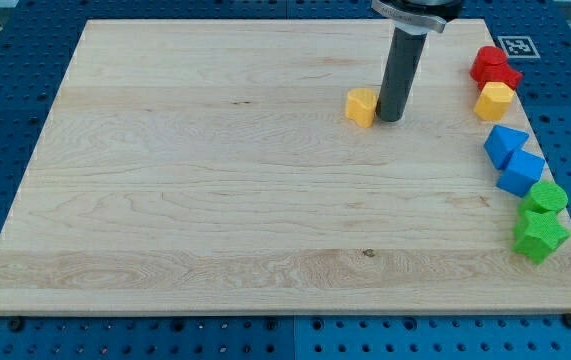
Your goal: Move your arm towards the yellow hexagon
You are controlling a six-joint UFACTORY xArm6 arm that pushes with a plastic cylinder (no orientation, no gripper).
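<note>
My dark rod comes down from the view's top, and my tip (390, 120) rests on the wooden board (215, 180) in its upper right part. A small yellow block (361, 106) sits just left of the tip, touching it or nearly so; I cannot make out its shape. A second yellow block (494, 100), with a faceted, hexagon-like top, lies near the board's right edge, about a hundred pixels right of the tip and slightly higher.
Along the right edge, from top to bottom: two red blocks (487, 62) (503, 76) just above the second yellow block, two blue blocks (505, 145) (521, 173), then two green blocks (545, 197) (539, 236). A blue perforated table surrounds the board.
</note>
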